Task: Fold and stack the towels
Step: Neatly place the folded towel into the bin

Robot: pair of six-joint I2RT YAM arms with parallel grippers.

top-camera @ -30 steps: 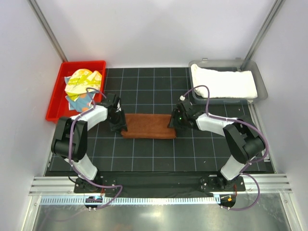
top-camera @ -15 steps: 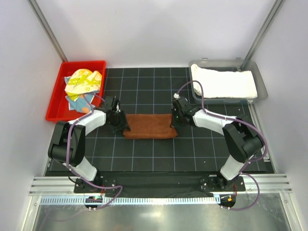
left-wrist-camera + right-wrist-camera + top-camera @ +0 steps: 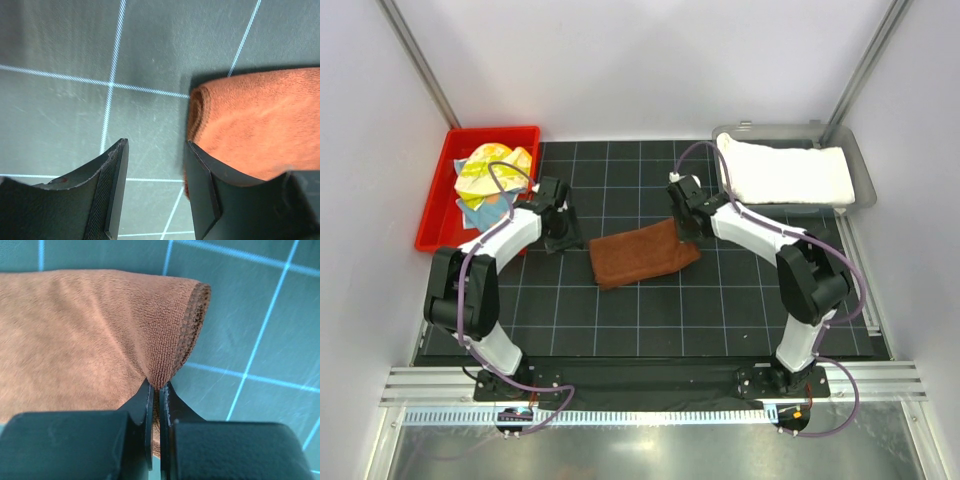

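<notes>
- While the rust-brown towel (image 3: 642,255) is pinched at its right end by the right pincer (image 3: 156,390), whose jaws are closed tight on a thin ridge of cloth, the step in hand is judged to be the carrying of this folded towel to the grey tray for stacking.
- The towel is found in the middle of the black, white-gridded tabletop (image 3: 650,320), doubled into an oblong that lies slanted, with its right end nearer the far side.
- The left pincer (image 3: 157,145) is seen open and empty, just beside the towel's rolled left edge; no cloth is held between its jaws.
- For a clean result, the left end should be gripped through all layers before anything is lifted. Both ends should then be carried level, so that the edges are matched and no slack is dragged.
- The cloth is shown as a short, plush pile with a stitched hem. It is expected to drape limply and to cling a little to the matte surface.
- The white towel (image 3: 785,172), thicker and fluffier, is laid folded in the grey tray (image 3: 865,195) at the far right.
- The yellow towel (image 3: 490,168) and the light blue towel (image 3: 485,208) are seen crumpled in the red bin (image 3: 435,215) at the far left.
</notes>
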